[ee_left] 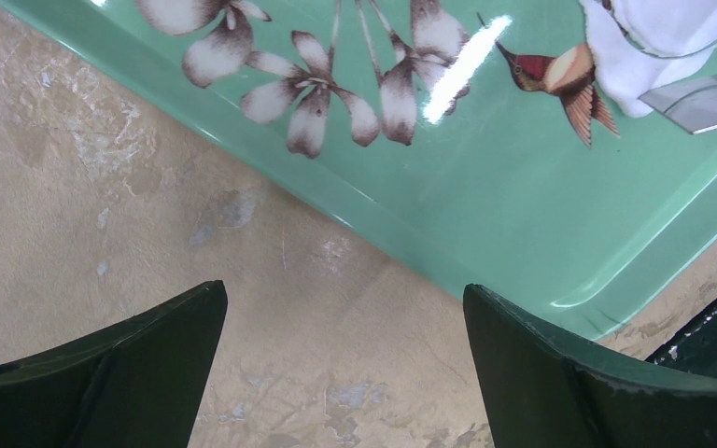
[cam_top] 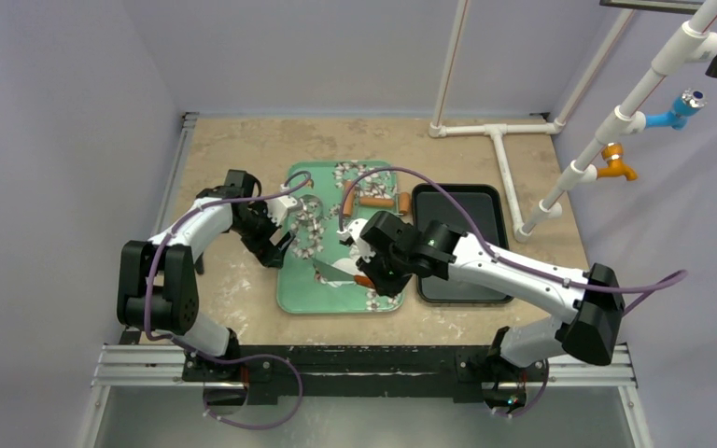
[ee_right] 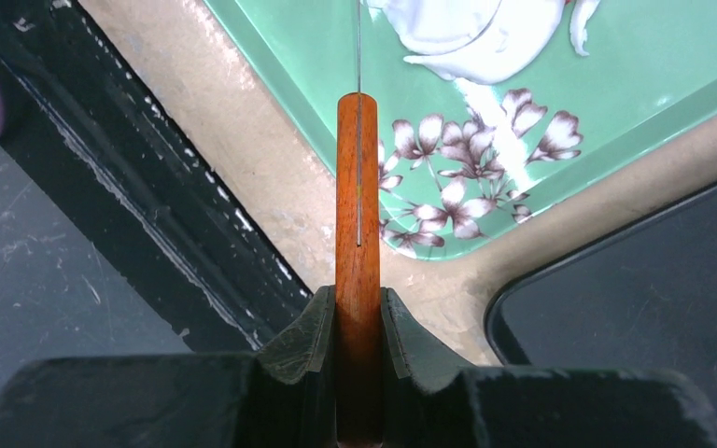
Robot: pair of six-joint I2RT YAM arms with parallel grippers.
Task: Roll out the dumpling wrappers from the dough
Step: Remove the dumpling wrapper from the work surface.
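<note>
Green tray (ee_left: 485, 215): glossy, smooth, printed flowers, glare streaks. Table (ee_left: 131, 233): matt, mottled, stone-like, worn patches. Knife handle (ee_right: 358, 233): smooth reddish wood; blade (ee_left: 700, 101): bright metal. Dough (ee_right: 467, 37): white, matt, soft. Black tray (ee_right: 653, 308): dull, smooth. Left tool (ee_left: 344, 287) fingers (ee_left: 560, 373): dark matt plastic, edges scuffed.

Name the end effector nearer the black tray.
Right. The right end effector is at the near-right corner of the green tray, beside the black tray; the left end effector is off the green tray's left edge.
</note>
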